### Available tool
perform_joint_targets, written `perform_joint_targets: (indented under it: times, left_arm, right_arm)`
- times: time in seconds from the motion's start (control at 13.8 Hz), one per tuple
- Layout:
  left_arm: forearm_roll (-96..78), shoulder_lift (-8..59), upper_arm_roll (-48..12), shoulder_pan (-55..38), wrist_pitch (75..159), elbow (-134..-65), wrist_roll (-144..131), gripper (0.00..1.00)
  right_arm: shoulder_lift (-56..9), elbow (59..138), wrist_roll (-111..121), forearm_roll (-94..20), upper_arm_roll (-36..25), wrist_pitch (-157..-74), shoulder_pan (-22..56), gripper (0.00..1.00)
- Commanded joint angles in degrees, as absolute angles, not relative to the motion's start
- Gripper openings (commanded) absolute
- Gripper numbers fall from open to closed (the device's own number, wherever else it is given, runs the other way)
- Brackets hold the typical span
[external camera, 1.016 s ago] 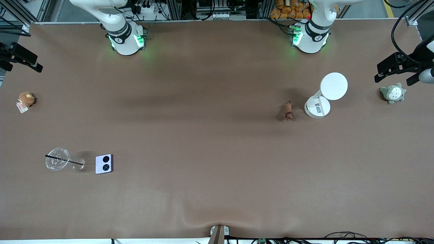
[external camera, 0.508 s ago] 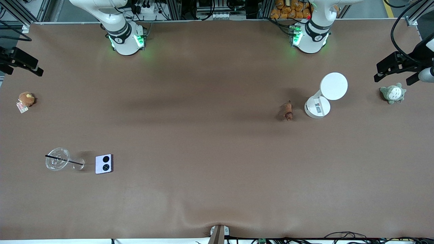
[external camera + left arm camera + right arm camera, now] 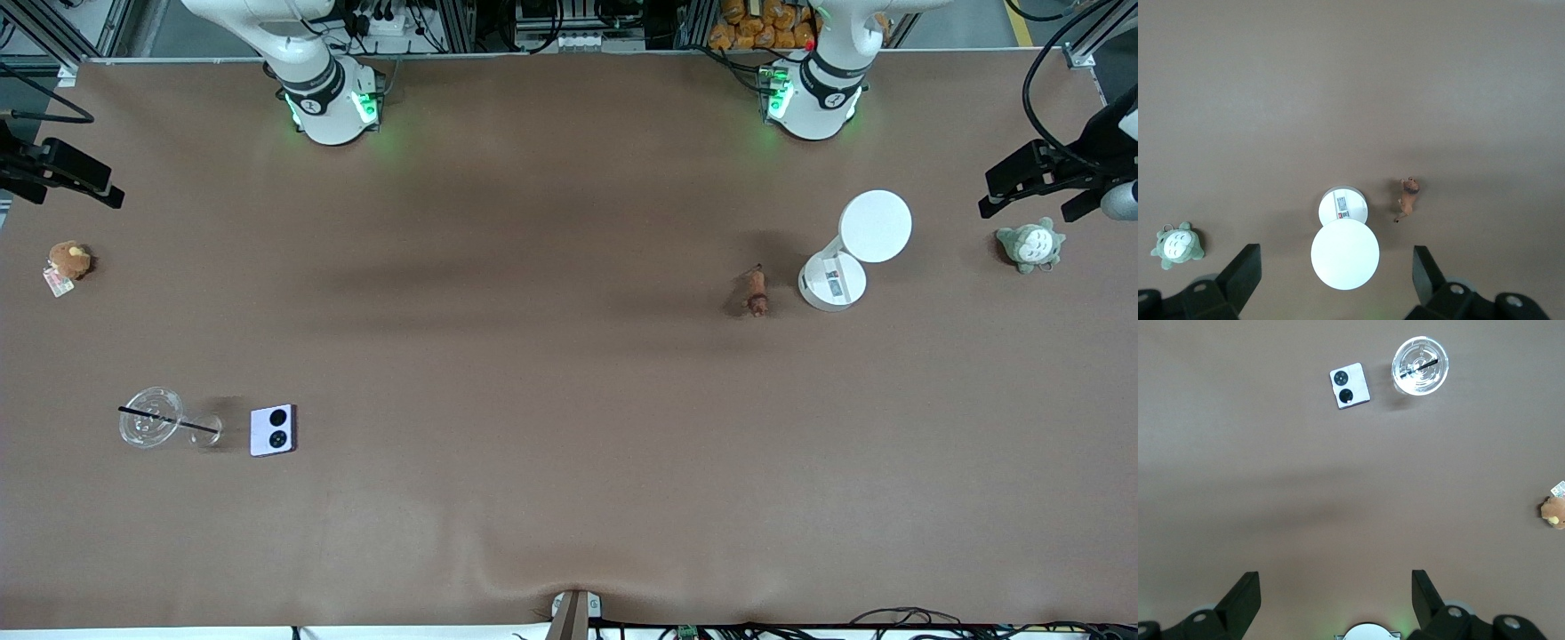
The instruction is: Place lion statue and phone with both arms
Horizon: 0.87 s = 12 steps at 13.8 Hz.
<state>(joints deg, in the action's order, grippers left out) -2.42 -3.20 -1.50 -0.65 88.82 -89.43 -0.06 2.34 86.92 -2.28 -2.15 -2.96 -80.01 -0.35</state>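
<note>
Both arms hang high above the brown counter [image 3: 569, 373], nothing lifted yet. The left hand [image 3: 1338, 280] spreads its two black fingers wide and empty above the white round-based stand with a disc top [image 3: 1345, 250], and the right hand [image 3: 1336, 600] is just as wide apart and empty over bare counter close to its own base. The tiny reddish-brown four-legged lion statue [image 3: 757, 292] stands just beside that white stand [image 3: 845, 267], toward the middle of the counter, not touching it. Its long axis runs nearly toward the front camera, thin tail at the end nearer the robot bases, head nearer the camera. It looks hard, light and easy to tip, so I'd judge a pinch across the flanks at mid-body safest, steering clear of the fragile tail and legs. Down at the right arm's end lies the small squarish pale lilac folded phone [image 3: 273, 430], flat, its two black camera circles up, just beside the clear plastic cup with a black straw [image 3: 153, 418]. The phone looks stiff, smooth and probably slippery; lying so flat it wants a grip across two opposite edges. Being near square, it has little long axis, though the circles line up roughly toward the camera. A round brown plush [image 3: 69, 260] and a grey-green plush [image 3: 1030, 244] sit at the counter's ends, well apart from either target.
</note>
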Motion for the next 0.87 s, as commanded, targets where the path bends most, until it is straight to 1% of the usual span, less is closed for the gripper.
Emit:
perform_joint_targets:
  times: [0.0, 0.22, 0.36, 0.8]
  left_arm:
    - [-2.5, -4.0, -1.3, -0.8, 89.0, -90.2, -0.2, 1.00]
    - [-2.0, -4.0, -1.2, -0.9, 89.0, -90.3, -0.1, 1.00]
    - [2.4, -4.0, -1.5, -1.3, 89.0, -90.3, 0.2, 1.00]
    - [2.0, -4.0, -1.9, -1.1, 89.0, -90.2, 0.2, 1.00]
  right_arm:
    - [2.9, 88.2, -2.7, -2.4, -2.9, -79.5, -0.1, 1.00]
    - [3.0, 88.7, -2.7, -2.4, -2.9, -79.5, -0.1, 1.00]
    - [2.9, 88.7, -2.7, -2.4, -2.9, -79.9, -0.1, 1.00]
    - [2.9, 88.4, -2.9, -2.4, -2.8, -80.8, 0.3, 1.00]
